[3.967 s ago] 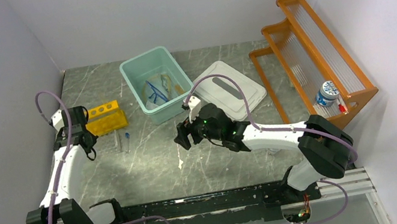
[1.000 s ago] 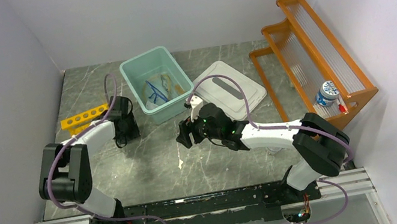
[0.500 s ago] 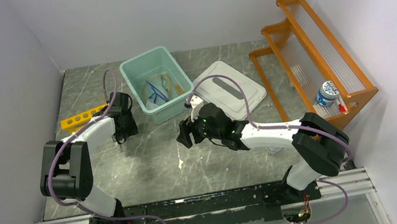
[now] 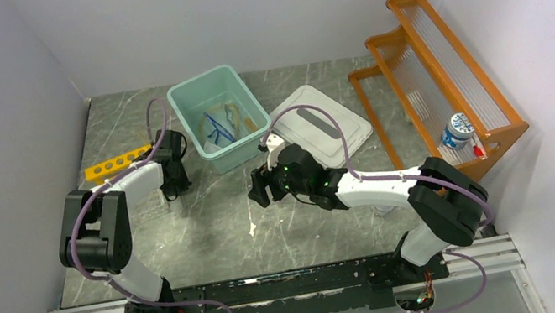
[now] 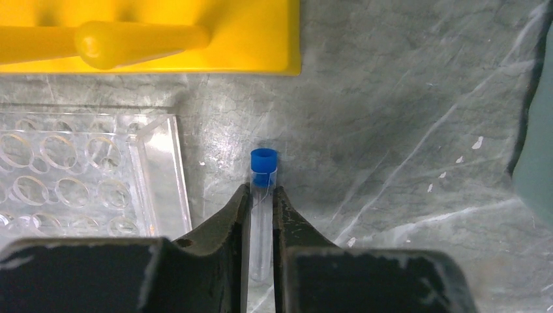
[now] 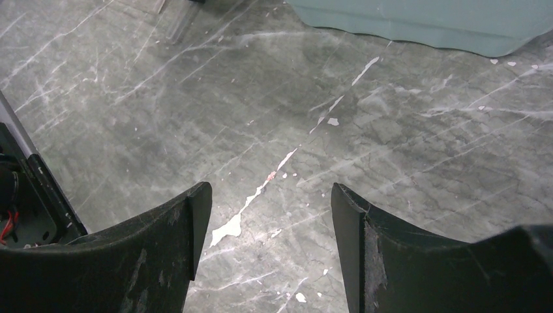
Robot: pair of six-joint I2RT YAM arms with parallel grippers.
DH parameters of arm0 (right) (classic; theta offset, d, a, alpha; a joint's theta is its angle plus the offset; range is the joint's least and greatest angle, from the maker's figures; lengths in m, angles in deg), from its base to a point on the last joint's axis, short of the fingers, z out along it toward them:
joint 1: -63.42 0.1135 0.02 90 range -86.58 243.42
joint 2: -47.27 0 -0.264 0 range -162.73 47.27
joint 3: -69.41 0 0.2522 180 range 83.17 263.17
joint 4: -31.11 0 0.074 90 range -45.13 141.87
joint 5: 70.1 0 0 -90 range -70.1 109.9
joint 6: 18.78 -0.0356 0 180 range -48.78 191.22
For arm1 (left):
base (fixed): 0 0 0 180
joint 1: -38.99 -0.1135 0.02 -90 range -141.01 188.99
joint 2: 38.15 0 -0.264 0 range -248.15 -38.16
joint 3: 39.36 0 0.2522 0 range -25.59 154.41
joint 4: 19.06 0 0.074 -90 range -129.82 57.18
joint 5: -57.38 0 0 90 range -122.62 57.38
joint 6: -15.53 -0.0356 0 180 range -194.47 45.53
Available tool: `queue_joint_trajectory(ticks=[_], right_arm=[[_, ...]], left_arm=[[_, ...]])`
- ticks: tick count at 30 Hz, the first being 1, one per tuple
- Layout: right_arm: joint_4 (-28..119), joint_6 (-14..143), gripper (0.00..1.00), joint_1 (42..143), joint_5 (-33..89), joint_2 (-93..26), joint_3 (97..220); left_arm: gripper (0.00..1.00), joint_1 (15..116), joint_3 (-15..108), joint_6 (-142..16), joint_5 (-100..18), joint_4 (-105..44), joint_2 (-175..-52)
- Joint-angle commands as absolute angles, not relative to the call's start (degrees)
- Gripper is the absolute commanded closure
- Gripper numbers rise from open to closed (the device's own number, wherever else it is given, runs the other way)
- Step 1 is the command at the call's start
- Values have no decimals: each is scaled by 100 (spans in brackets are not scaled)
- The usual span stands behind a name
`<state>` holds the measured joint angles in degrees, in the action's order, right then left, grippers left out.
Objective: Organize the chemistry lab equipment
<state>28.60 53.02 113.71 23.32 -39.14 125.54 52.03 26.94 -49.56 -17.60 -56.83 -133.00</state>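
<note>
My left gripper [image 5: 261, 195] is shut on a clear test tube [image 5: 261, 228] with a blue cap [image 5: 263, 160], low over the table; the cap sticks out past the fingertips. In the top view the left gripper [image 4: 174, 186] sits between the yellow tube rack [image 4: 118, 163] and the teal bin [image 4: 187, 95]. The rack [image 5: 150, 36] lies just beyond the tube. Blue and tan tubing loops [image 4: 219, 125] lie in the bin. My right gripper [image 4: 260, 186] is open and empty over bare table [image 6: 270, 195].
A clear plastic well tray [image 5: 85, 189] lies left of the held tube. A white lid [image 4: 322, 125] lies right of the bin. The orange shelf [image 4: 431, 54] at the right holds a small bottle [image 4: 457, 131]. The bin wall shows in the right wrist view [image 6: 424, 16].
The left arm has swung from beside the yellow rack to the tubes near the bin and settled there. The rack now lies farther left, flatter. The right arm has barely moved.
</note>
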Motion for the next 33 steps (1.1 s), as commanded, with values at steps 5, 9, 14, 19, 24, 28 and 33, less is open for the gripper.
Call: queue_joint_trajectory(ticks=[5,9,14,19,24,28,33], right_arm=[[2662,5075,29,11335,2666,-4098,12678],[2455,4867,29,11333,3374,-4302,12933],[2142,4049,29,11392,4293,-4830,13492],[2236,3458,29,11743,4298,-5243,14149],[2463,2614,30,11930,4151,-5732,14664],[2447,2281,35,12034,4119,-5964,14894],[2151,2095,48,12047,4030,-5997,14932]], left_arm=[[86,5355,2594,-4634,-2513,-5650,-12738],[85,5489,2509,-4133,-3232,-5637,-12057],[85,5595,2210,-3580,-3742,-5633,-11219],[85,5604,1928,-3188,-3719,-5780,-10345],[85,5602,1714,-2829,-3660,-5934,-9576],[85,5597,1659,-2716,-3599,-6087,-9243],[85,5598,1686,-2722,-3566,-6251,-9067]])
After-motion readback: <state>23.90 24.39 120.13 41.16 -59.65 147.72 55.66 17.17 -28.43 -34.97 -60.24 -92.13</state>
